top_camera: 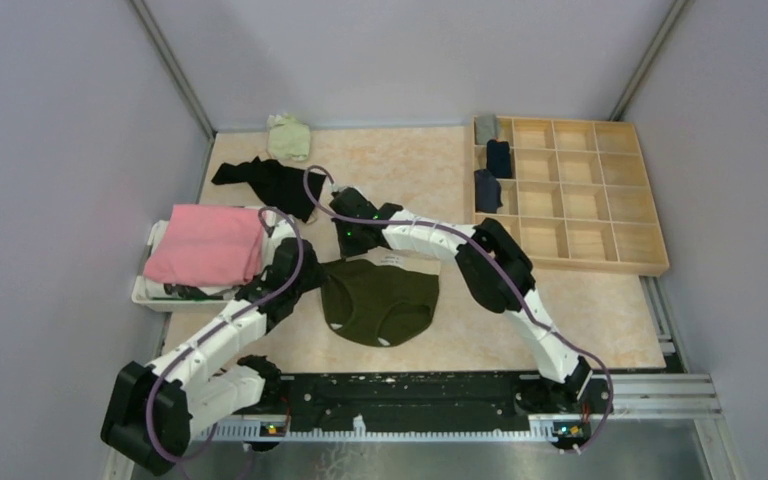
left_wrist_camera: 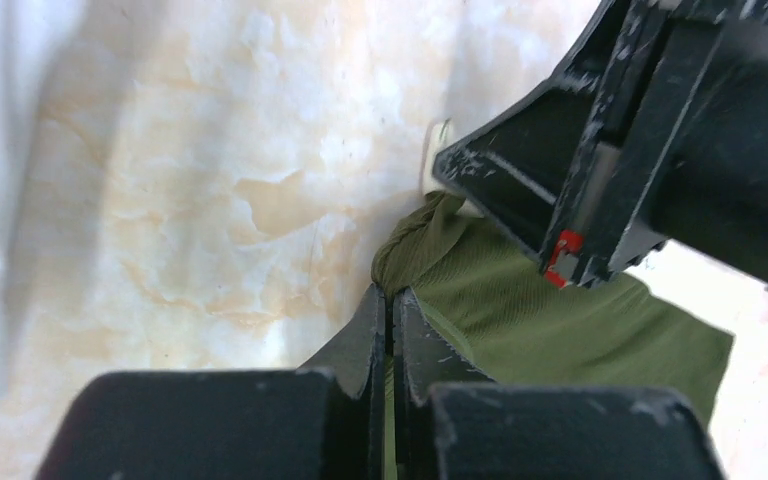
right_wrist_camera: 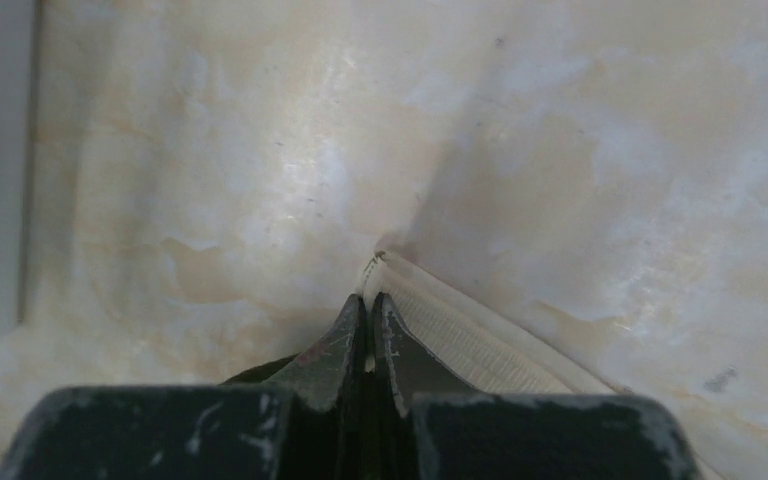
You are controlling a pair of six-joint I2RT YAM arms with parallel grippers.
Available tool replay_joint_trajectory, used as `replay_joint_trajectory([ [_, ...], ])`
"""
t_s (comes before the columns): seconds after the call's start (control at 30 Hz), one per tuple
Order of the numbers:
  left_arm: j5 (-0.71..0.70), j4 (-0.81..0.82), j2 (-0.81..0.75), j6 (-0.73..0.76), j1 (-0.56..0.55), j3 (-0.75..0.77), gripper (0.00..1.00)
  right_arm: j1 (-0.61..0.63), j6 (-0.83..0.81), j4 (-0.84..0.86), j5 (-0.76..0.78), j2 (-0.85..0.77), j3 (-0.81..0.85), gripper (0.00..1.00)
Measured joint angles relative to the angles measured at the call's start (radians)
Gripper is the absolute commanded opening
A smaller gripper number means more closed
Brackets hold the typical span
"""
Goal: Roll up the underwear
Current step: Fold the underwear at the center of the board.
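- While both pairs of fingers are pressed together, the left end effector [left_wrist_camera: 392, 300] pinches a top corner of the olive green underwear [left_wrist_camera: 550, 320], and the knit cloth bunches right at its tips.
- Clamped the same way, the right end effector [right_wrist_camera: 368, 305] grips a pale ribbed edge of that garment. Dark green cloth shows only as a sliver below its left finger.
- From the left wrist, the right end effector's scuffed black housing fills the upper right corner and is cut off by the frame. It carries a small red mark, and no lettering can be read on it.
- Seen from above, the underwear lies flat on the bench [top_camera: 580, 320] between the two arms, with its waistband toward the far side. Both end effectors meet that waistband, and the wrists largely hide their tips.
- At the middle of the waistband sits a white label [top_camera: 390, 260]. Its print is too small to read.
- Beyond the right wrist a dark garment [top_camera: 270, 182] lies crumpled and partly covered by the arm. A pale green garment [top_camera: 288, 135] sits near the back wall.
- To the left, a folded pink cloth [top_camera: 205, 243] rests on a white basket [top_camera: 150, 292], with white and dark patterned cloths showing underneath.
- To the right, a wooden tray [top_camera: 600, 200] of compartments holds three rolled pieces [top_camera: 498, 158] in its leftmost column, one grey and two navy. No writing can be made out on them.
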Motion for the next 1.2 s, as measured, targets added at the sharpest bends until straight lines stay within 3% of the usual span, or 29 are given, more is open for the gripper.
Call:
replay_joint_trajectory([
  [0.27,-0.050,-0.121,-0.077,0.077,0.000,0.063,0.00,-0.065,0.105,0.253,-0.157,-0.121,-0.217,0.00],
  [0.57,0.008,-0.147,-0.012,0.147,-0.004,0.081,0.00,-0.139,0.199,0.496,-0.233,-0.281,-0.462,0.00],
  [0.77,0.051,-0.130,-0.002,0.195,-0.087,0.082,0.00,-0.146,0.206,0.543,-0.224,-0.349,-0.552,0.00],
  [1.0,0.009,-0.127,0.055,0.227,-0.240,0.126,0.00,-0.164,0.194,0.550,-0.193,-0.440,-0.647,0.00],
  [1.2,0.001,-0.134,0.076,0.230,-0.285,0.147,0.00,-0.166,0.170,0.547,-0.161,-0.528,-0.733,0.00],
])
